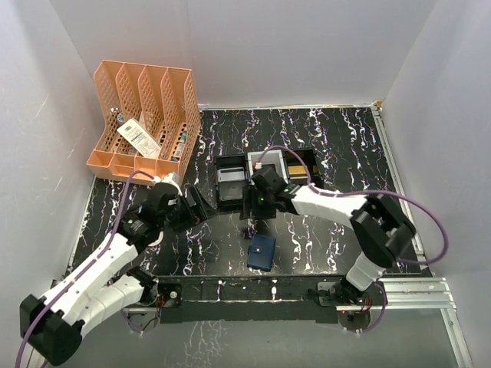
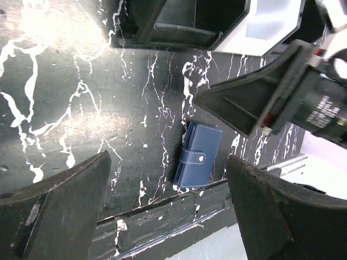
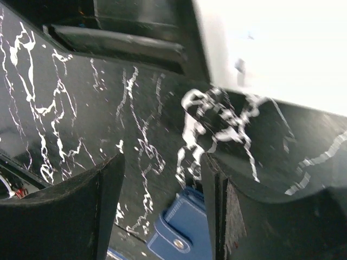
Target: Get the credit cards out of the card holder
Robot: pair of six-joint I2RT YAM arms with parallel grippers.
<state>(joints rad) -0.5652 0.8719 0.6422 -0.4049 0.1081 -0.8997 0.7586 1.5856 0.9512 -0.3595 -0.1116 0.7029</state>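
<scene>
Spreading beneath both arms, the black, white-veined marble tabletop [image 1: 330, 146] carries everything the coming move depends on. Beyond both sets of fingertips sit the black and grey rectangular plastic trays [image 1: 221, 192].

The left gripper [image 1: 198, 205] stands with its jaws spread wide and nothing between them. The right gripper [image 1: 255, 208] hangs with its jaws partly apart; only tabletop and the wallet lying on it show in the gap, so it grips nothing either.

The card holder [image 1: 261, 251], a small navy-blue bifold wallet, lies flat on the tabletop. It is just below and slightly ahead of the right fingertips, away from that wrist. From the left jaws it lies ahead, off toward their right-hand finger and well apart from both fingers. By my judgement the right gripper is clearly the nearer of the 2.

The wallet's long axis runs roughly along the left jaws' line of reach, slightly tilted.

It is folded shut, held by 1 blue strap [image 2: 194, 158] across its face and fastened with 1 small metal snap [image 2: 203, 157]. The credit cards are not visible; presumably they are still inside, so the strap likely has to come undone first.
</scene>
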